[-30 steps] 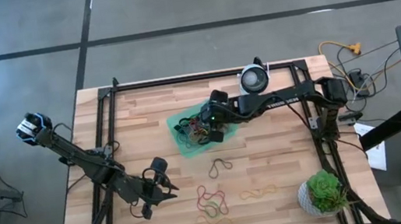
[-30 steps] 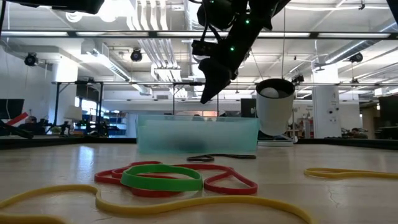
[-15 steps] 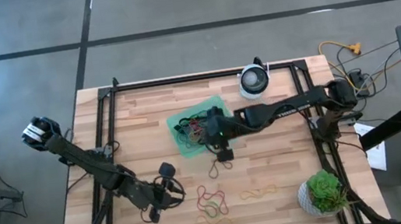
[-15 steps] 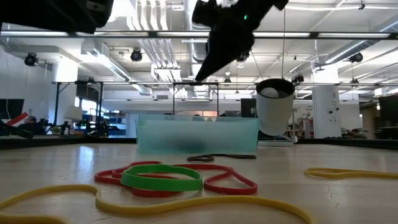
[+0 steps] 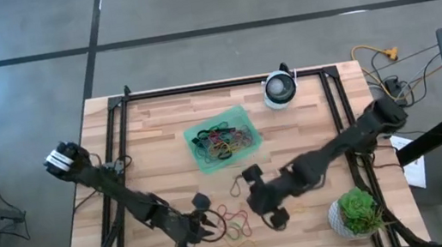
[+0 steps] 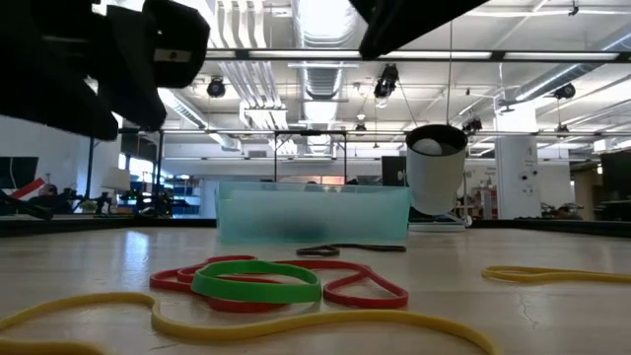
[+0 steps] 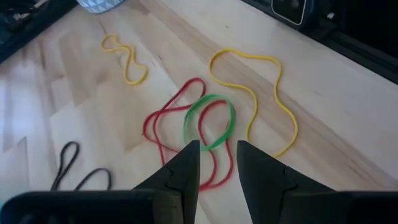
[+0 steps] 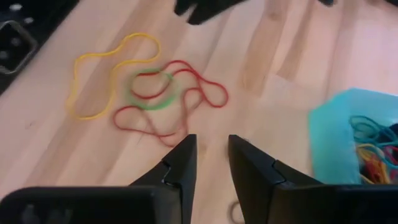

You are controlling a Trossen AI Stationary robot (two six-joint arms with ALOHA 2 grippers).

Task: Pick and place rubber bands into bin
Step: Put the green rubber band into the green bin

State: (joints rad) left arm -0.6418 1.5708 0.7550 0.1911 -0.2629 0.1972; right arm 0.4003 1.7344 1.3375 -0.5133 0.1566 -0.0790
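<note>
Hovering over loose rubber bands (image 5: pixel 233 223), both grippers, left (image 7: pixel 216 163) and right (image 8: pixel 208 155), are seen slightly parted and empty. A pickup is judged next, then transfer to the bin (image 5: pixel 247 151).

- A green rubber band (image 6: pixel 256 281) lies on top of a red rubber band (image 6: pixel 325 283) on the wooden table (image 6: pixel 552 316).
- A yellow rubber band (image 6: pixel 296 321) snakes across the near edge; another yellow band (image 6: pixel 552 275) lies off to the side.
- A black band (image 6: pixel 340 249) sits just before the translucent bin (image 6: pixel 311 212).
- A round white device (image 6: pixel 434 168) stands beside the bin.
- Dark arm parts (image 6: pixel 89 59) loom overhead.
</note>
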